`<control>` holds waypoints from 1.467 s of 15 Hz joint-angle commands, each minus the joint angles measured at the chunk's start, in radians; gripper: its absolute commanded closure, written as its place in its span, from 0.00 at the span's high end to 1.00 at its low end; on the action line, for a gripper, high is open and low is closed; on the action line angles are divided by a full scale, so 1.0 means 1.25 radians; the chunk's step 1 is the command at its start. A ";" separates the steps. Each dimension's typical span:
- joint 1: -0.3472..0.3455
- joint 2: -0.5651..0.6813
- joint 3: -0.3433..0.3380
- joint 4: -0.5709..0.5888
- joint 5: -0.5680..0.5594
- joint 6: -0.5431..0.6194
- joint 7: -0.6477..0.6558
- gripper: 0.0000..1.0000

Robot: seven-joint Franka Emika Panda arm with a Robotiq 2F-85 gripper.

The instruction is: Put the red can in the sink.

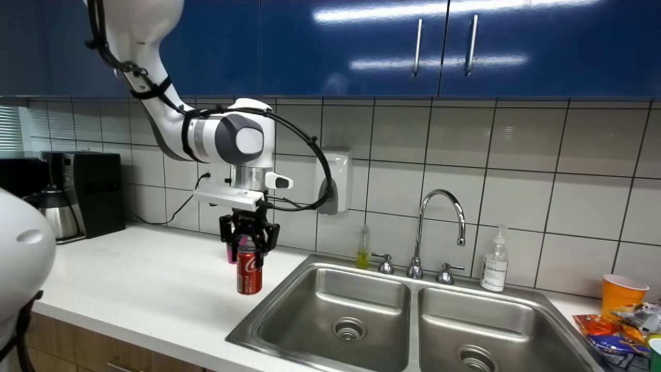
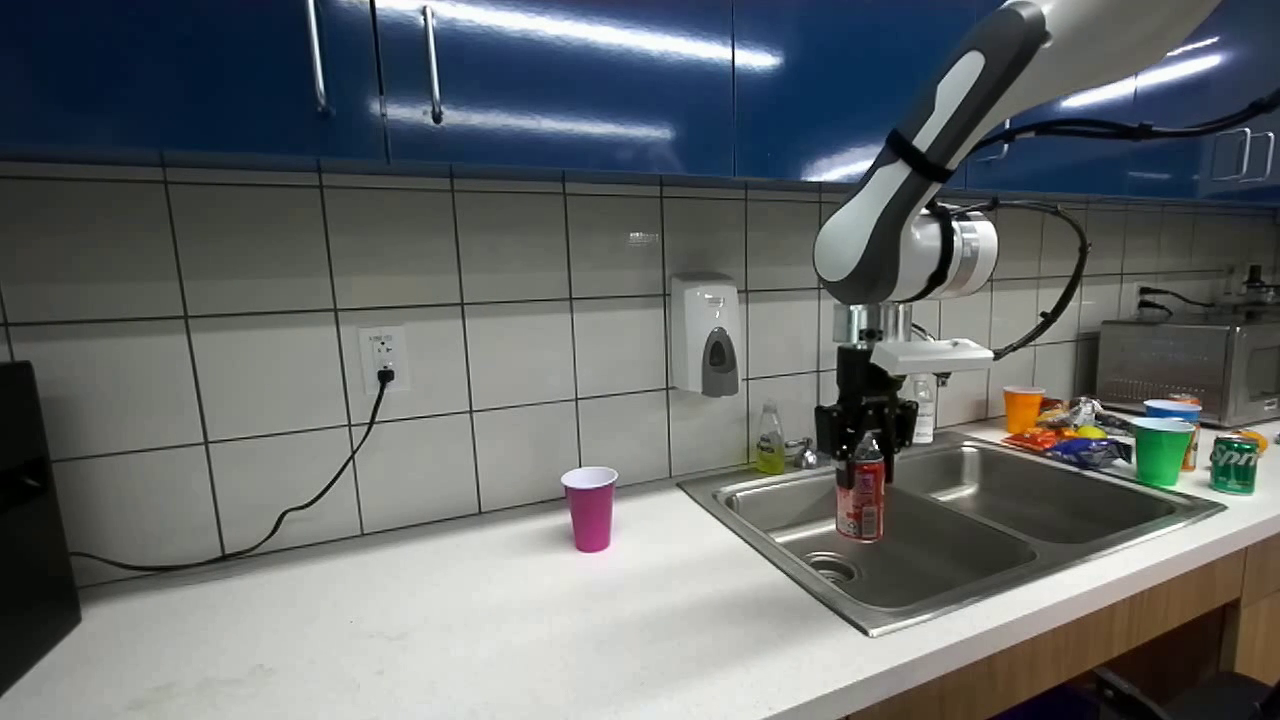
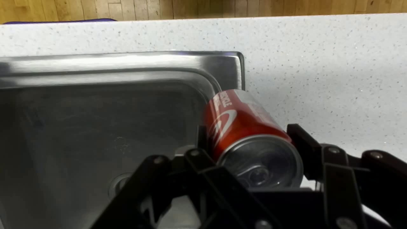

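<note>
The red can (image 1: 249, 276) hangs upright in the air, with its silvery top facing the wrist camera. My gripper (image 3: 249, 136) is shut on it, one black finger on each side near the top. An exterior view has the can beside the steel sink (image 1: 279, 338), left of its left basin. Seen from another angle, the can (image 2: 862, 510) overlaps that basin. From the wrist, its lower end covers part of the rim near the sink's corner, with the counter to the right. Both basins show bare metal floors and drains; the gripper hides part of the can's upper sides.
A pink cup (image 2: 591, 510) stands on the counter (image 2: 450, 620) near the wall. Behind the sink rise the chrome faucet (image 1: 421, 227), a dish soap bottle (image 1: 363, 248) and a pump bottle (image 1: 494, 266). Snack bags (image 2: 1085, 445), cups and cans crowd the counter beyond the sink.
</note>
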 commanded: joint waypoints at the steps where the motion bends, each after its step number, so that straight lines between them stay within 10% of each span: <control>1: -0.026 -0.004 -0.008 -0.004 -0.031 0.000 0.022 0.39; 22: -0.083 0.228 -0.078 0.112 -0.083 0.103 0.019 0.39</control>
